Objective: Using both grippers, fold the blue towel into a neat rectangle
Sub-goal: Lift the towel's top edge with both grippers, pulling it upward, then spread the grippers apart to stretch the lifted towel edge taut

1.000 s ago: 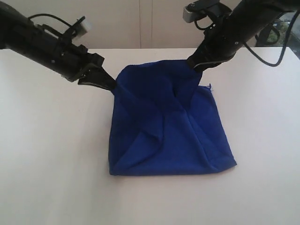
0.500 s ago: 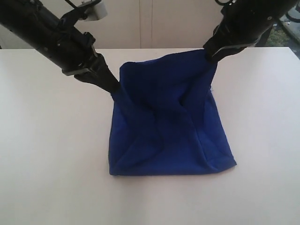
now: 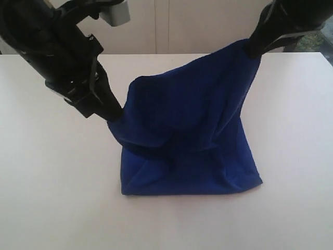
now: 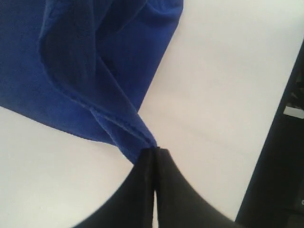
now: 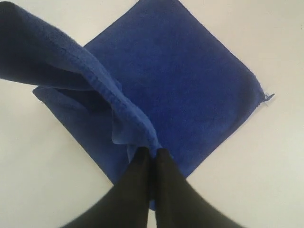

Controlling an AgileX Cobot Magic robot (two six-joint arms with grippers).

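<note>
The blue towel (image 3: 192, 135) lies with its near half flat on the white table while its far edge is lifted into a sagging sheet. My left gripper (image 3: 113, 114) is shut on the towel's left far corner, well above the table. My right gripper (image 3: 253, 48) is shut on the right far corner, held slightly higher near the top of the exterior view. In the left wrist view the black fingers (image 4: 142, 180) pinch a hemmed tip of towel (image 4: 95, 71). The right wrist view has the gripper (image 5: 152, 153) clamping a twisted corner above the flat part of the towel (image 5: 190, 80).
The white table (image 3: 47, 182) stretches wide on all sides of the towel. A pale wall or cabinet front (image 3: 171, 26) stands behind the table's far edge. A dark strip (image 4: 280, 166) past the table edge shows in the left wrist view.
Both grippers have risen with their towel corners, the right one slightly higher. The left has also come toward the near side, and the far half of the towel now hangs above the table.
</note>
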